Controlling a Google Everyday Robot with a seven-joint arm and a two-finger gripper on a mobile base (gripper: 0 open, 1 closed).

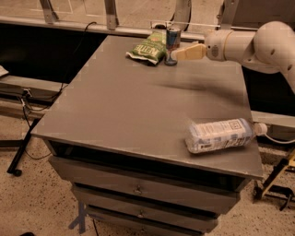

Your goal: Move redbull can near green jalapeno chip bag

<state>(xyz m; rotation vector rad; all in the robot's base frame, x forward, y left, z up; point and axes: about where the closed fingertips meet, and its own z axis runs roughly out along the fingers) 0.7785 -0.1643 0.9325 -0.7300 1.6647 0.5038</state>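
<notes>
The redbull can [173, 40] stands upright at the far edge of the grey table [138, 106]. It is right beside the green jalapeno chip bag [150, 46], which lies flat to its left and touches or nearly touches it. My gripper [179, 54] reaches in from the right, just right of the can. It is open, and its near tan finger [190, 52] points at the can's lower side. The far finger is hidden.
A clear plastic bottle with a white label [221, 135] lies on its side near the table's front right corner. Metal frame legs [110, 14] and a cable run behind the far edge. Drawers [138, 189] sit under the tabletop.
</notes>
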